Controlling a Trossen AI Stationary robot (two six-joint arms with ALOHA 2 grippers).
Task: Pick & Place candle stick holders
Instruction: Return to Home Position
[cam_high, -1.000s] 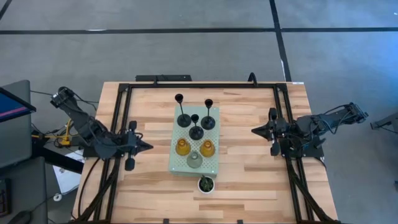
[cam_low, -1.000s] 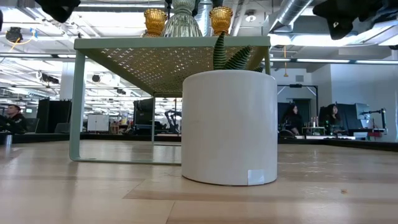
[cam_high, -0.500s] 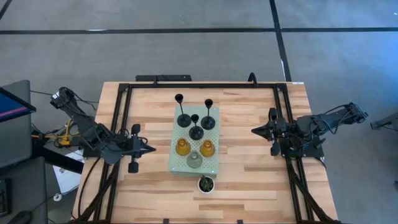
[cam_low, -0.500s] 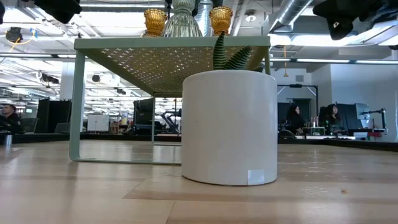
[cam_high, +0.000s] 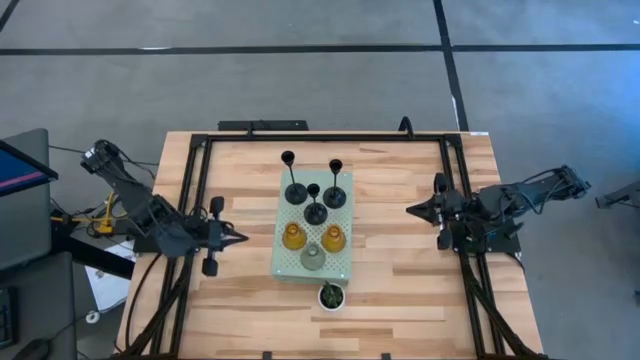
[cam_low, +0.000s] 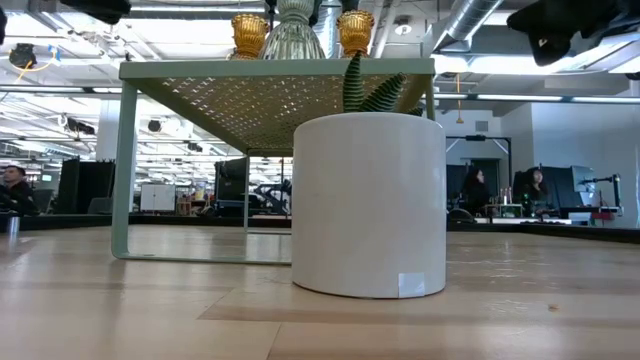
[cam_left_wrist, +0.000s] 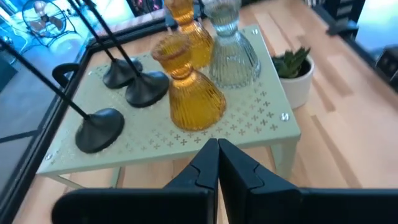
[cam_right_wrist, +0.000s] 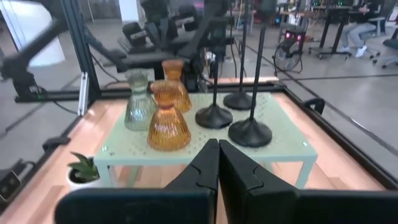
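Observation:
Six candle stick holders stand by their bases on a pale green perforated board (cam_high: 340, 268) at the table's middle. The three black ones (cam_high: 315, 212) are at the far end. Two amber glass ones (cam_high: 293, 237) (cam_high: 333, 238) come nearer, and a clear-grey glass one (cam_high: 313, 258) is nearest. My left gripper (cam_high: 238, 238) hovers shut at the board's left, pointing at it; in its wrist view the left gripper (cam_left_wrist: 217, 144) faces the nearer amber holder (cam_left_wrist: 188, 93). My right gripper (cam_high: 410, 211) hovers shut at the board's right; in its wrist view the right gripper (cam_right_wrist: 217, 144) faces the board's edge (cam_right_wrist: 205, 155).
A small green plant in a white pot (cam_high: 331, 295) stands on the table just in front of the board's near edge; the pot (cam_low: 368, 205) stands large near the middle of the low view. The board stands raised on thin legs (cam_low: 122, 170). Black frame rails (cam_high: 195, 180) run along the table's sides.
My left gripper has rolled a little about the line it points along, staying where it was and staying shut. The right arm and all the holders have kept still.

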